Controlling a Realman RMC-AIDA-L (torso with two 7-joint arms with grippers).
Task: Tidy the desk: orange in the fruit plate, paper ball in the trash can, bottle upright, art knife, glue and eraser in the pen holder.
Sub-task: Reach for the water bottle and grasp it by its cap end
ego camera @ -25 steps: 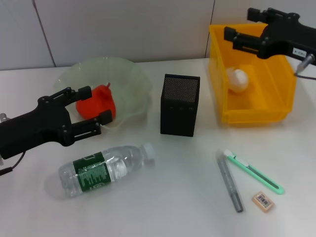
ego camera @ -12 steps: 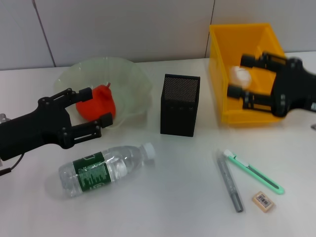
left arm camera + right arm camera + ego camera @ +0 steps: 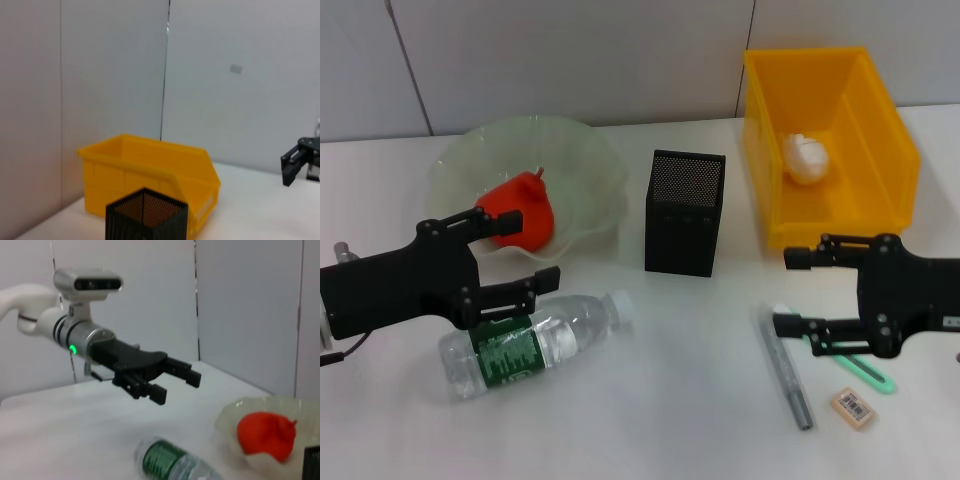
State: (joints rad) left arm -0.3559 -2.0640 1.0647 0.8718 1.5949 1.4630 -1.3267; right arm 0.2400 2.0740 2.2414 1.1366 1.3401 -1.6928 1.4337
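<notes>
The orange (image 3: 518,214) lies in the fruit plate (image 3: 585,160). The paper ball (image 3: 807,158) lies in the yellow trash can (image 3: 820,230). The bottle (image 3: 535,340) lies on its side, cap toward the pen holder (image 3: 685,212). My left gripper (image 3: 520,250) is open and empty, over the bottle's label end. My right gripper (image 3: 788,292) is open and empty, over the green art knife (image 3: 875,378) and next to the grey glue stick (image 3: 790,378). The eraser (image 3: 852,407) lies at the front right. The right wrist view shows the left gripper (image 3: 177,387), bottle (image 3: 170,462) and orange (image 3: 265,432).
The left wrist view shows the pen holder (image 3: 146,215) in front of the trash can (image 3: 150,167), with the right gripper's fingers (image 3: 292,165) farther off. A grey panel wall runs behind the desk. The white tabletop (image 3: 680,400) lies between bottle and glue.
My right gripper has come down from over the trash can to the art knife and glue, leaving the paper ball in the bin. My left gripper has moved from the plate toward the bottle.
</notes>
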